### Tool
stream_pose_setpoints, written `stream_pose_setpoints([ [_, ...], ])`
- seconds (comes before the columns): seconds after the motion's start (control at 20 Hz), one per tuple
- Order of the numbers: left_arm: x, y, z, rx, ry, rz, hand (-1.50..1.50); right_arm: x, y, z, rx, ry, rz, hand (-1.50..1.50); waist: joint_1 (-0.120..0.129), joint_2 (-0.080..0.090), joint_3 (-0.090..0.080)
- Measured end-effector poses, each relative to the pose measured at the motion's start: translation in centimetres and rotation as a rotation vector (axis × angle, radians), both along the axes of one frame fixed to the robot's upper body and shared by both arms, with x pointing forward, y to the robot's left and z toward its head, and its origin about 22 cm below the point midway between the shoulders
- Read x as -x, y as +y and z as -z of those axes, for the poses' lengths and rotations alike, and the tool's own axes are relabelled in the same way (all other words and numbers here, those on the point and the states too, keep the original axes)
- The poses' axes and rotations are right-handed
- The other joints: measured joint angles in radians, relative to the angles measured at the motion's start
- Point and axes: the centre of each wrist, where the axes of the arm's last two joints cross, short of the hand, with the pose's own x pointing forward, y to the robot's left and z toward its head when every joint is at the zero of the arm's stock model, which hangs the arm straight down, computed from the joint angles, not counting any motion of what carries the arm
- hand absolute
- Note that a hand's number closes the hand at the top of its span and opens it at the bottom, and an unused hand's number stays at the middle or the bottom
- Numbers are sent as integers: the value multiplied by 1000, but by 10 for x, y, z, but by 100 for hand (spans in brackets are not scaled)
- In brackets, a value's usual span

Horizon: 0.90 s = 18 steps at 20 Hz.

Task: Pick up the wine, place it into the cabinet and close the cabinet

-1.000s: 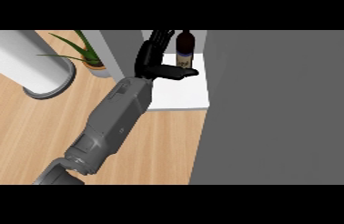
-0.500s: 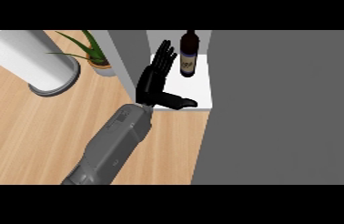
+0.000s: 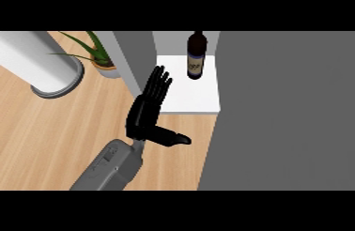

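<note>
One black robot hand, the left hand [image 3: 144, 116], shows in the head view. It rises from a grey forearm [image 3: 111, 166] that comes in from the lower edge at about 7 o'clock. Its fingers [image 3: 158, 84] are straight and held together, pointing toward 12 o'clock. The thumb [image 3: 173, 139] sticks out sideways toward 3 o'clock. The hand is released and grasps nothing.

The dark glass wine bottle with a pale label [image 3: 196, 56] stands upright at about 1 o'clock from the hand and apart from it. It sits at the far end of the white flat floor of the open cabinet [image 3: 190, 101]. The fingertips lie over the left edge of that white floor, beside the cabinet's narrow grey side wall [image 3: 135, 61]. Whether they touch either one cannot be told.

A broad plain grey panel [image 3: 284, 112] fills the view at 3 o'clock from the hand, and its left edge runs along the white floor. The light wooden countertop [image 3: 49, 136] spreads out below and to the left. On it, at 10 o'clock from the hand, stands a tall white cylinder with a grey ring at its base [image 3: 42, 63]. At 11 o'clock, just beside the grey side wall, is a small potted plant with long green leaves [image 3: 94, 49].
</note>
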Motion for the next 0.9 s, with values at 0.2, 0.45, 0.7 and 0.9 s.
stream_pose_setpoints([
  [0.2, 28, 16, 3, 21, 8, -7, -150, -2, -3, -2, 24, -7, 3, -150, -2, 3, 0],
  [0.45, 51, 36, 3, 53, 10, -26, -150, -3, -6, -2, 76, -9, -51, -150, -9, 7, 0],
  [0.7, 65, 65, 4, 53, -11, -53, -150, 0, -5, -1, 101, 12, -136, -150, -13, 8, 0],
  [0.9, 73, 88, 5, 41, -27, -79, -150, 4, -1, 2, 139, 54, -274, 150, -9, 9, 0],
])
